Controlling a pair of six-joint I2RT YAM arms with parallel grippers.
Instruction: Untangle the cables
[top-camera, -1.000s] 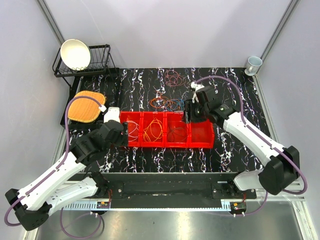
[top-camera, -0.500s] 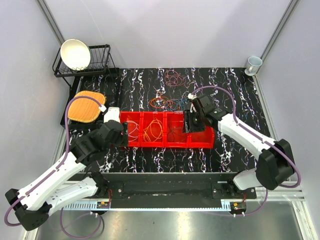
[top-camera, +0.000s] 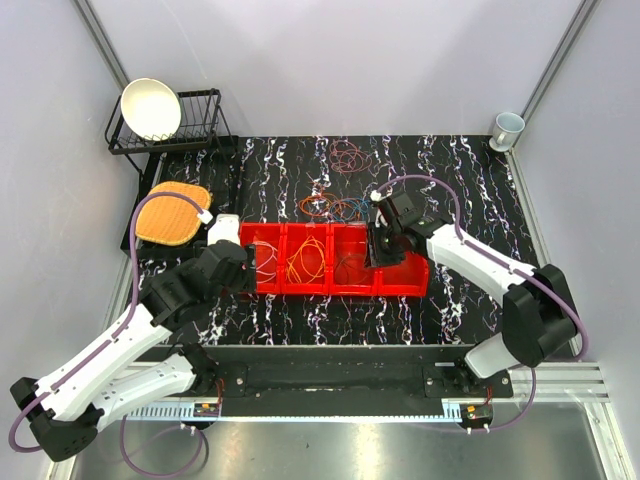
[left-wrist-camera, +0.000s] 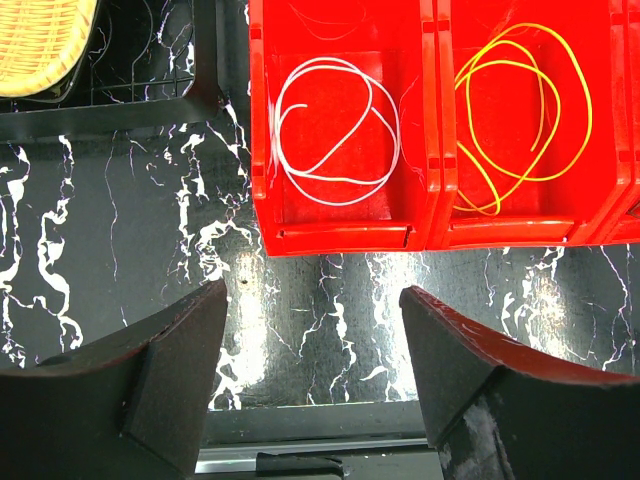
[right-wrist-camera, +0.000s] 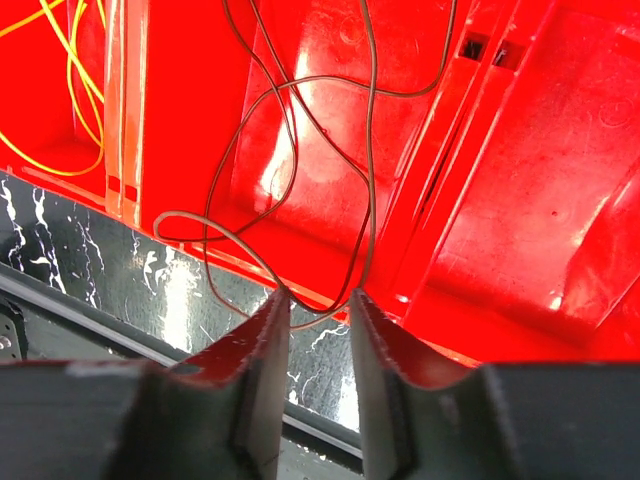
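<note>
1. Four glossy red plastic bins (top-camera: 330, 290) are seen joined in a row at the middle of the bench (top-camera: 470, 190), whose top is black with white marble-like veins.
2. A thin white cable (left-wrist-camera: 338, 135) is laid in loose round loops on the floor of the leftmost bin. A yellow cable (left-wrist-camera: 520, 110) is looped in the next bin, and both are kept inside their walls.
3. A thin brown cable (right-wrist-camera: 370, 150) is spread in long curves across the third bin, with one bend reaching its near rim.
4. The right pincer (right-wrist-camera: 320, 300) is held over that near rim. Its dark fingers are set close together with a slim gap wider than the wire, so nothing is clenched. The brown bend is seen at the mouth of the gap.
5. The left pincer (left-wrist-camera: 312, 295) is released, its matte black wedge-shaped fingers spread wide with nothing between them. It is held over a bare strip of bench just before the near wall of the white cable's bin.
6. Loose cables (top-camera: 333, 207) in orange, red and blue are heaped just behind the bins. A reddish-brown coil (top-camera: 348, 156) is laid farther back, apart from them.
7. Bare bench is shown to the right of the bins and along the near strip. The left rear is taken up by a black wire rack (top-camera: 195, 135) with a white bowl (top-camera: 151, 108), and a woven mat (top-camera: 172, 212) is set nearer beside it. A mug (top-camera: 508, 128) is stood at the right rear corner.
</note>
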